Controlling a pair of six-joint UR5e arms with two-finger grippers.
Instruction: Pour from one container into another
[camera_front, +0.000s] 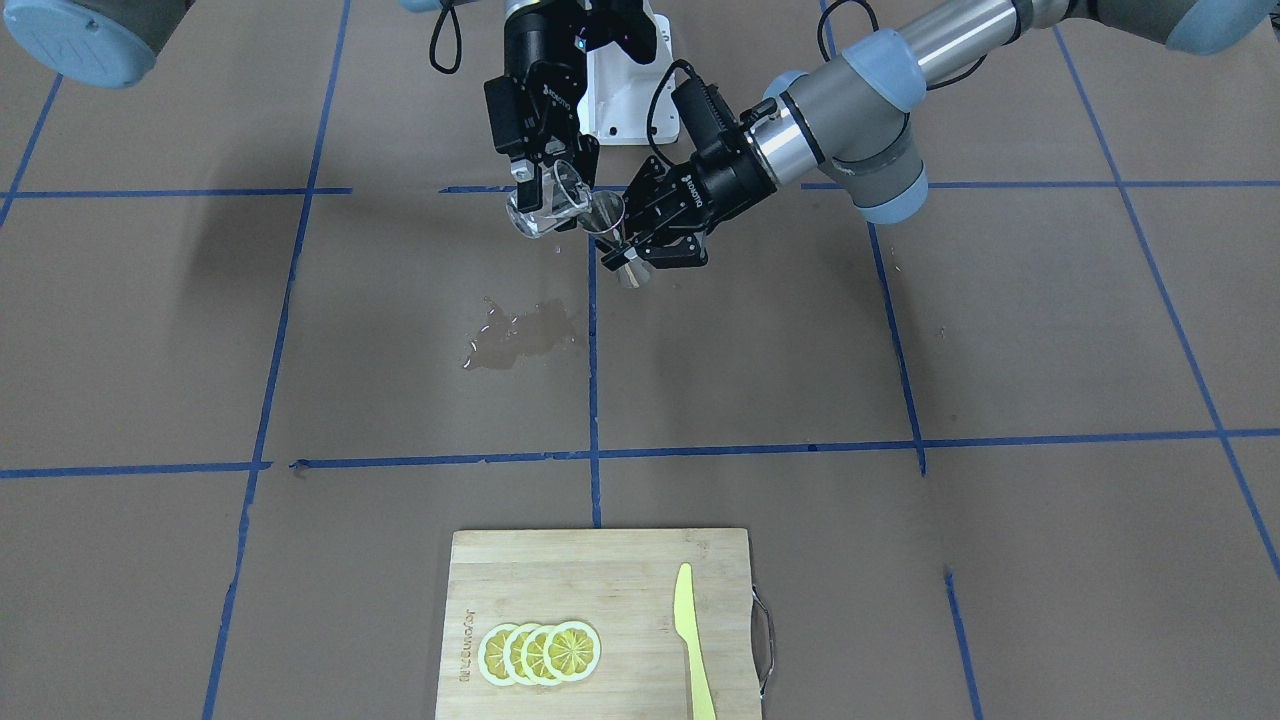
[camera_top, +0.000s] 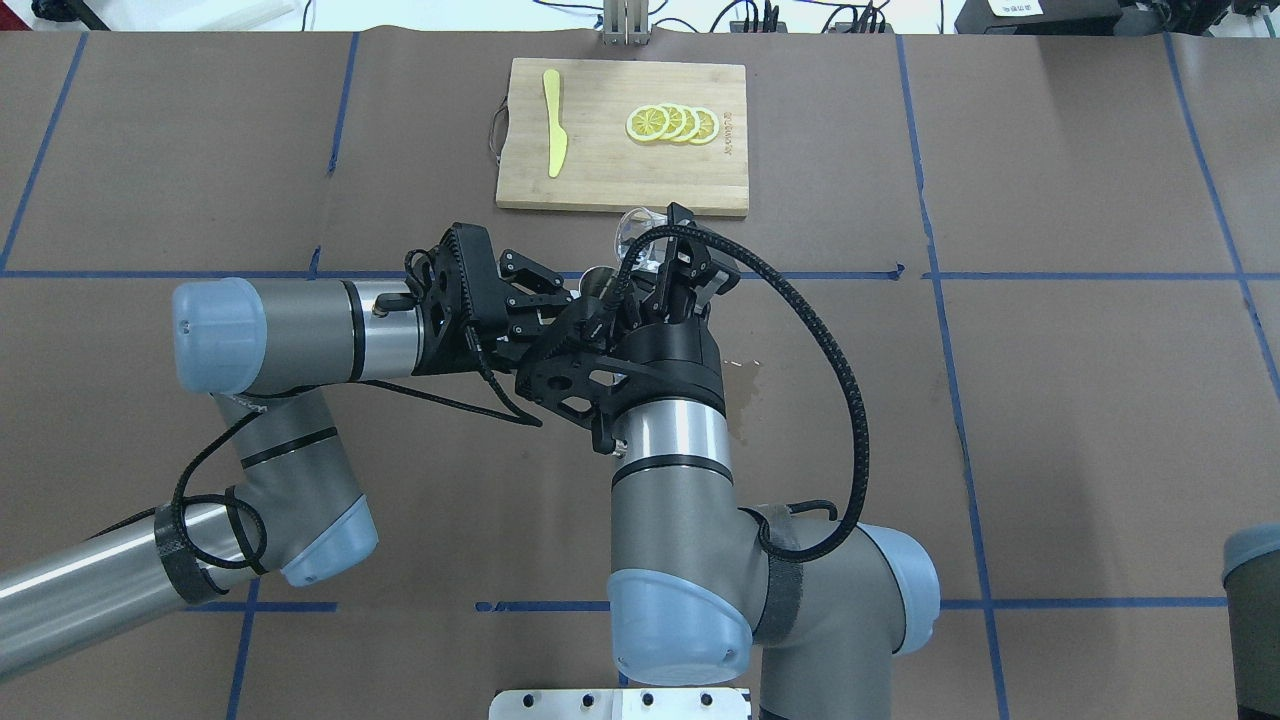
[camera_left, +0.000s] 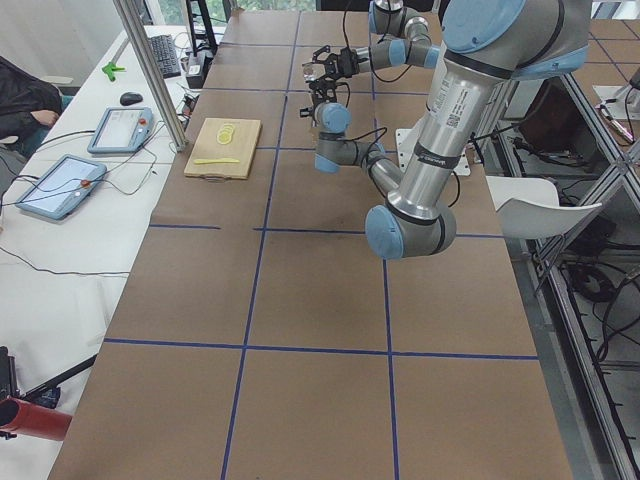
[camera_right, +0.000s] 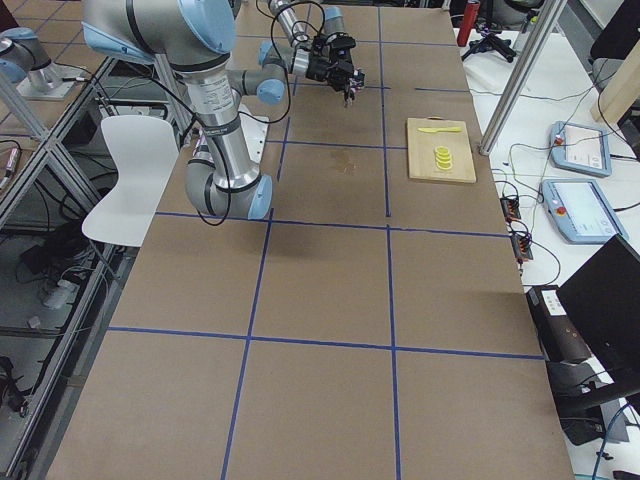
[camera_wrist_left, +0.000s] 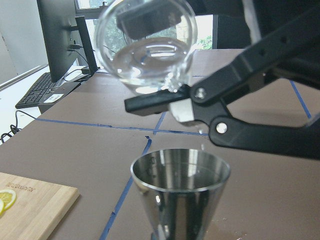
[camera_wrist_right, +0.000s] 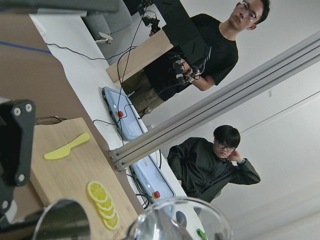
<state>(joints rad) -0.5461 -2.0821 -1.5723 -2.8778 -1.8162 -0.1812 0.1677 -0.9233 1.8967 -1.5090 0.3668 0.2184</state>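
Note:
The clear glass beaker (camera_front: 548, 203) is tilted in mid-air, with my right gripper (camera_front: 545, 188) shut on it. Its lip leans over the steel jigger (camera_front: 618, 236), which is held upright with my left gripper (camera_front: 632, 256) shut on its waist. In the left wrist view the beaker (camera_wrist_left: 145, 44) holds clear liquid and hangs just above the jigger's open cone (camera_wrist_left: 180, 182). From overhead, the beaker (camera_top: 638, 232) sits beside the jigger (camera_top: 597, 283). The right wrist view shows the beaker's rim (camera_wrist_right: 181, 220) and the jigger's edge (camera_wrist_right: 62, 220).
A wet puddle (camera_front: 520, 335) lies on the brown paper below the grippers. A bamboo cutting board (camera_front: 560, 570) at the operators' side carries lemon slices (camera_front: 540, 652) and a yellow knife (camera_front: 692, 640). Two people (camera_wrist_right: 210, 165) are beyond the table's far edge.

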